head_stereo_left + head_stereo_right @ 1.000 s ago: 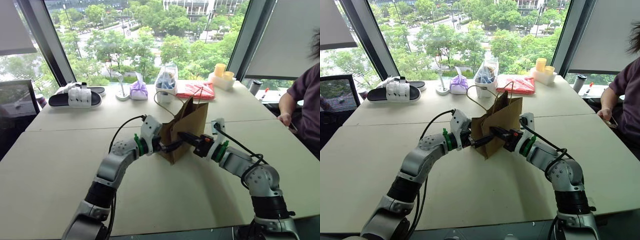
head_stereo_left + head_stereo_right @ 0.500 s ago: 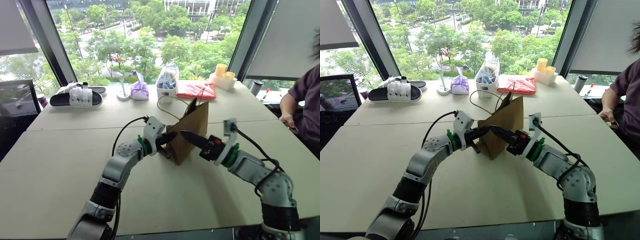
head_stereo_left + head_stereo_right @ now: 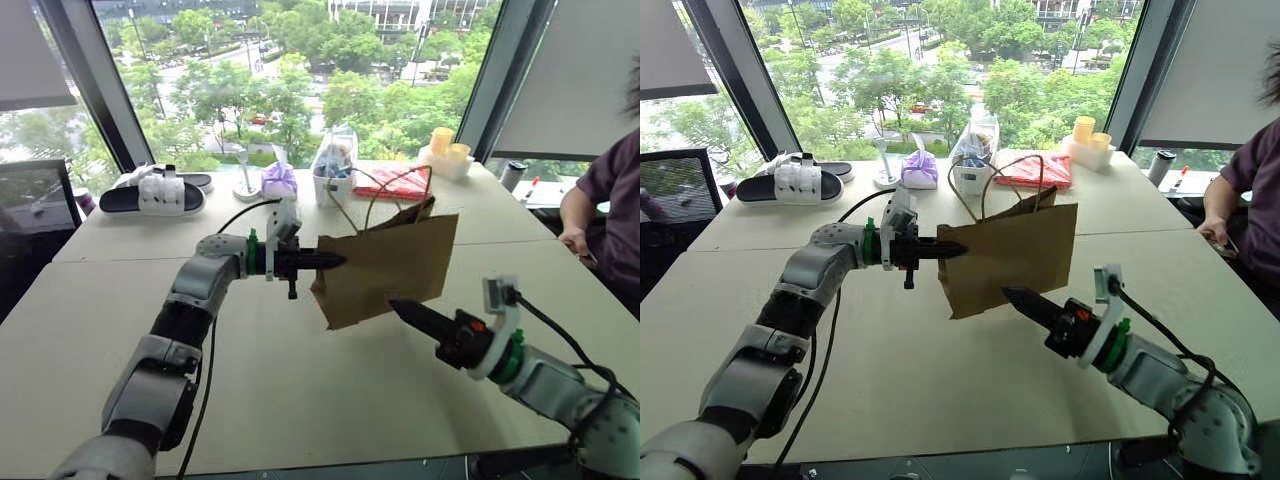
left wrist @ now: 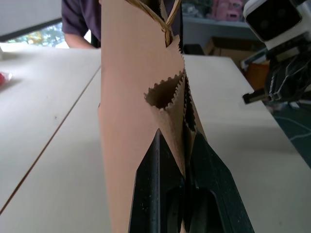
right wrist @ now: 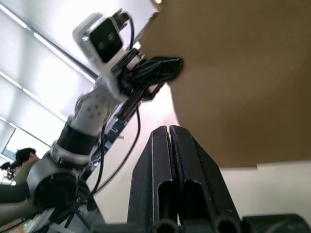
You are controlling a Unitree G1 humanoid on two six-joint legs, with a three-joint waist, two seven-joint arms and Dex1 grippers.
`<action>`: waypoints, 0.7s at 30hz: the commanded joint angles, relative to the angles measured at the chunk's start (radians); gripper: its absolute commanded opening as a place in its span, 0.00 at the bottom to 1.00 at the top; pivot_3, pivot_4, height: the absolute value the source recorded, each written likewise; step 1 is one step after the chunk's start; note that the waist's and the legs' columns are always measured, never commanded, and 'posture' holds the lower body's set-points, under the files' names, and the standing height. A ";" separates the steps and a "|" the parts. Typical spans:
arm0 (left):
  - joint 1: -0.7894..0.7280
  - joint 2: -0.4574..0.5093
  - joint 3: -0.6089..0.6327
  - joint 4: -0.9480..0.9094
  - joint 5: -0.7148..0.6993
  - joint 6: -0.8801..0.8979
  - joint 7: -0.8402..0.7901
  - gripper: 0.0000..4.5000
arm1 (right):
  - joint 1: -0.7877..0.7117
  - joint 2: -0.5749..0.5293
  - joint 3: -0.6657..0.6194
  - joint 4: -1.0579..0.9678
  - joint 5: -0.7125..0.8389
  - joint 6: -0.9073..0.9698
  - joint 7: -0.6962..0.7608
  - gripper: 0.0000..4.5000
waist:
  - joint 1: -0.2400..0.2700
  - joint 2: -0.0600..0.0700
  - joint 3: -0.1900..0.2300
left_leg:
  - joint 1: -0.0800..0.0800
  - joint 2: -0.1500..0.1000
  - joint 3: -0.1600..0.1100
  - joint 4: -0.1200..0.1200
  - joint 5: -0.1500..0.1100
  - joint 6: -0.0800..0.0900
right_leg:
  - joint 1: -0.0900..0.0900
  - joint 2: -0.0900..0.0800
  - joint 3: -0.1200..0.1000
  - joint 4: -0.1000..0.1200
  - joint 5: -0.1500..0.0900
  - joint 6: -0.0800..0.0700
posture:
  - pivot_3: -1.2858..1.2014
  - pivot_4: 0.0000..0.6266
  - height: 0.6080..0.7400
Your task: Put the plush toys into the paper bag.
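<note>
Pinching the serrated top edge of the plain brown kraft paper bag (image 3: 385, 268), the left gripper (image 3: 332, 261) holds the bag clear of the beige table (image 3: 300, 400), its two black fingers clamped on the paper. Held by one corner, the bag hangs with its broad face toward the camera and its thin tan loop handles (image 3: 395, 190) springing up behind; the left wrist view shows the mouth as a narrow pleated slit, so the lift seems meant to let the bag be shaken or pulled open. The right gripper (image 3: 402, 309) sits low in front of the bag, fingers pressed together on nothing, just apart from the paper. No plush toy can be made out, so I judge none is in the bag.

A second ago the bag stood folded on the table with both grippers at it, the left one spread wide. Since then the left has closed and raised the bag, while the right has drawn back toward the robot.
</note>
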 commanded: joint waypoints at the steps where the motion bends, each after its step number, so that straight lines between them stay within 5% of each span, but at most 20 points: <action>1: -0.073 -0.017 -0.006 0.135 0.052 -0.126 -0.064 0.00 | 0.071 -0.033 -0.046 -0.095 0.075 -0.022 0.010 0.00 | 0.001 0.000 0.000 | 0.000 0.000 0.000 0.000 0.000 0.000 | 0.000 0.000 0.000 0.000 0.000 0.000 | 0.52 0.24 1.00; 9: -0.235 -0.071 0.022 0.503 0.139 -0.337 -0.143 0.00 | 0.156 -0.059 -0.025 -0.133 0.070 -0.067 -0.030 0.00 | -0.003 -0.002 0.001 | 0.001 0.000 0.000 0.001 0.000 0.000 | 0.002 0.000 -0.001 0.000 0.000 0.000 | 0.52 0.24 1.00; 12: -0.256 -0.075 0.016 0.562 0.177 -0.394 -0.158 0.18 | 0.133 -0.064 0.000 -0.111 0.054 -0.073 -0.029 0.00 | -0.005 -0.001 0.001 | 0.002 0.001 0.000 0.000 0.000 0.001 | 0.002 0.000 -0.001 0.001 0.000 0.001 | 0.52 0.24 1.00; 19: -0.278 -0.078 0.044 0.615 0.218 -0.467 -0.098 0.93 | 0.092 -0.082 0.041 -0.077 0.030 -0.076 -0.021 0.00 | 0.000 -0.002 0.001 | 0.001 0.000 -0.001 0.001 0.000 0.001 | 0.001 0.000 -0.001 0.001 0.000 0.001 | 0.52 0.24 1.00; 21: -0.282 -0.059 0.044 0.617 0.243 -0.486 -0.063 0.99 | 0.077 -0.087 0.056 -0.067 0.024 -0.076 -0.017 0.00 | 0.000 -0.002 0.001 | 0.001 0.000 -0.001 0.001 0.000 0.001 | 0.002 0.000 -0.001 0.001 0.000 0.001 | 0.52 0.24 1.00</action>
